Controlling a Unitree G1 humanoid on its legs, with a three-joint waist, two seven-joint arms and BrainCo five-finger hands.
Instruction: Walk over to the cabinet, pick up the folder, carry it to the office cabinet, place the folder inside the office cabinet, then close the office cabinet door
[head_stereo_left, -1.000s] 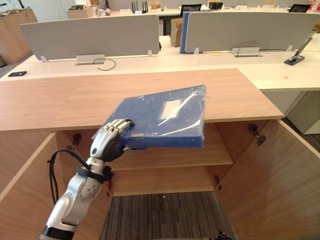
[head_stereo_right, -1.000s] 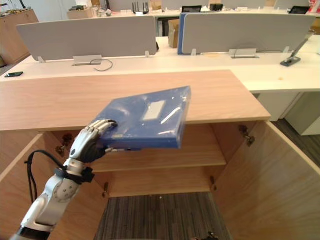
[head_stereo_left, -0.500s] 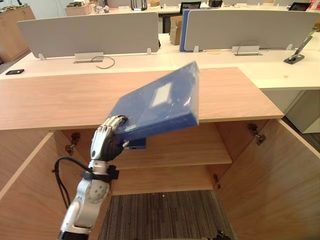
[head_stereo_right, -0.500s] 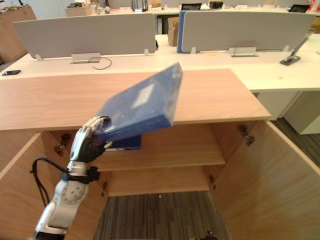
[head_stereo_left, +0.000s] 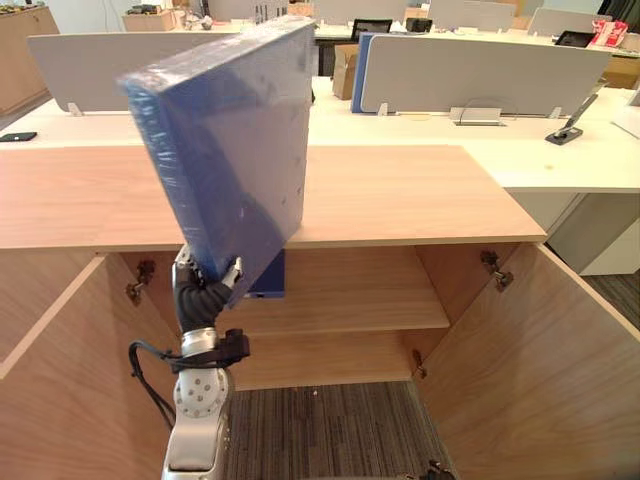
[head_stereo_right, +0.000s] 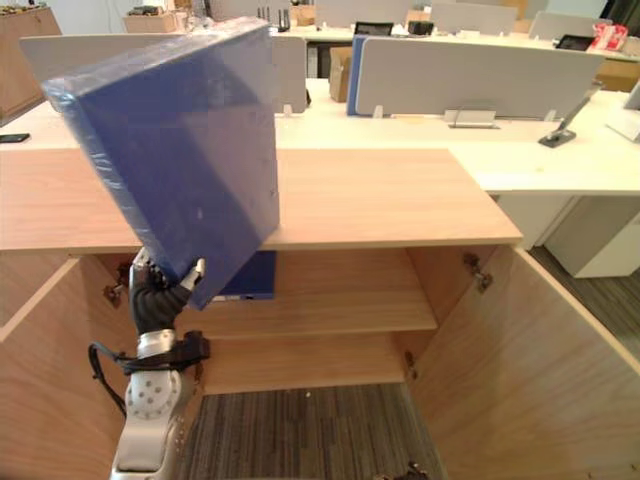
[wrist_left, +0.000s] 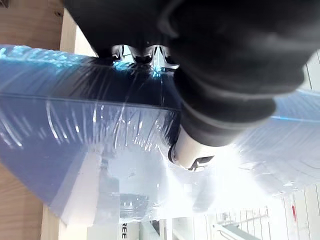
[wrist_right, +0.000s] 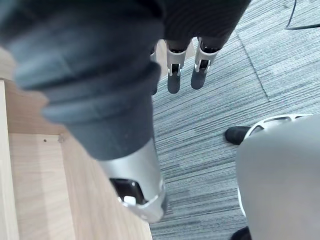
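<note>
1. Blue under clear film, the folder (head_stereo_left: 225, 150) stands tilted almost on edge at ten o'clock in the head view, raised before the office cabinet (head_stereo_left: 400, 190).
2. The left hand (head_stereo_left: 205, 290) has its six o'clock corner: fingers curled over the edge, thumb on the face. One corner carries it all!
3. The right hand (wrist_right: 173, 80) hangs over the carpet (wrist_right: 225, 100), fingers straight, slightly apart, empty.
4. Doors stand wide. The shelf (head_stereo_left: 350, 300) lies bare toward three o'clock of the left hand; a blue item (head_stereo_left: 270, 280) sits behind the folder.
5. Placing looks next. Film is likely slippery, so roll the wrist slowly, level the folder, slide it under the top onto bare shelf, and let go only once it rests.
</note>
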